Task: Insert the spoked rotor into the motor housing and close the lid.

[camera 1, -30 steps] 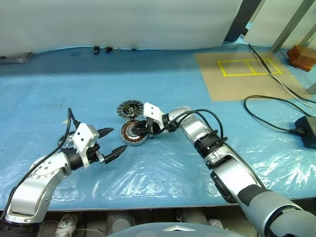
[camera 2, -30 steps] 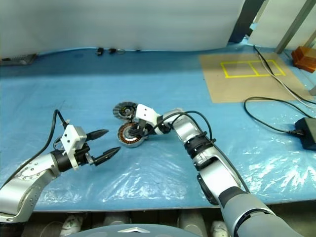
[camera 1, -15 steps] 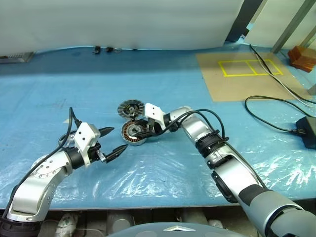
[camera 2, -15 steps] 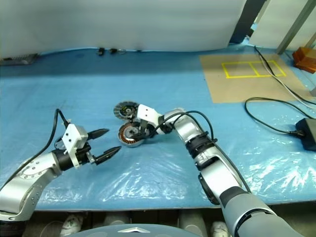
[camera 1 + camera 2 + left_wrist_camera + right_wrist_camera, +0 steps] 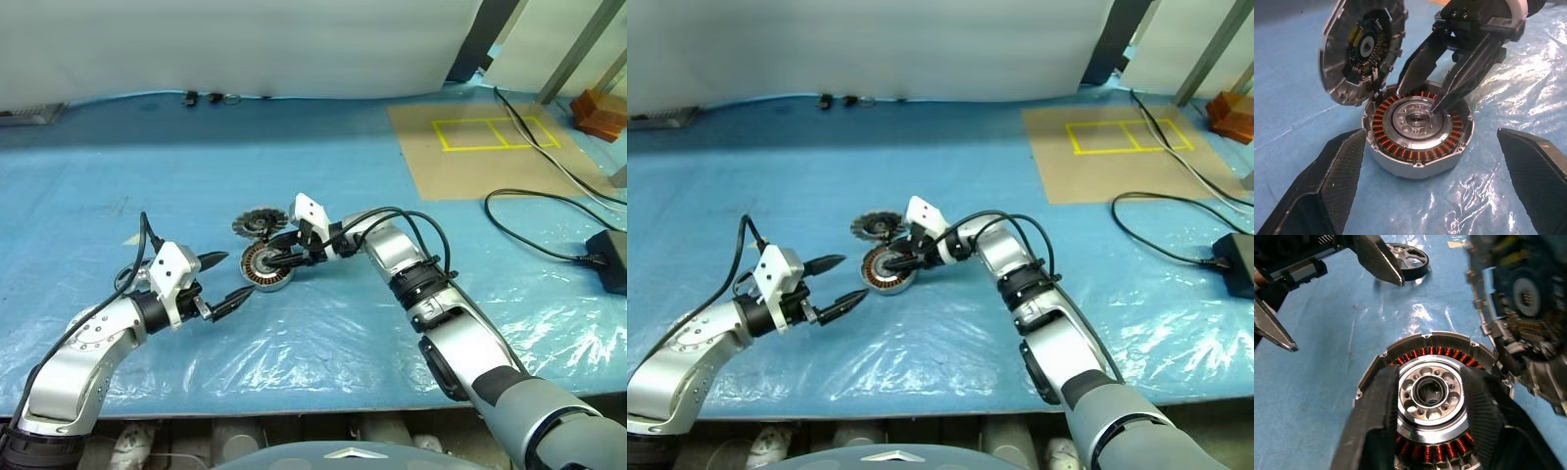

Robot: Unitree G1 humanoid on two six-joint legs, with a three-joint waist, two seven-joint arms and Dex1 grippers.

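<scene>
On a desk (image 5: 411, 88) covered in blue plastic sheeting (image 5: 323, 333), the motor housing (image 5: 265, 266) lies flat near the middle, its ring of copper windings (image 5: 1382, 115) facing up around a bright metal hub (image 5: 1419, 119). The right gripper (image 5: 1439, 104) reaches in from the robot's right and points down into the housing, its two black fingers (image 5: 1465, 73) a little apart and straddling the hub; one fingertip rests at the hub's edge, though the views do not settle whether the fingers actually clamp it. The lid (image 5: 257, 224) stands tilted just behind the housing, leaning on its far rim with its inner face, a dark circuit board and small components, turned toward the housing. The left gripper (image 5: 227, 281) hovers just beside the housing on the robot's left, its fingers (image 5: 233, 299) spread wide with nothing between them. The spoked rotor (image 5: 1409, 260), a dark wheel, lies flat on the sheeting beyond the left gripper, apart from the housing. A tan board (image 5: 460, 166) marked with yellow tape rectangles (image 5: 495, 132) sits at the far right of the desk, and a black cable (image 5: 534, 211) loops toward a black box (image 5: 612, 259) at the right edge.
</scene>
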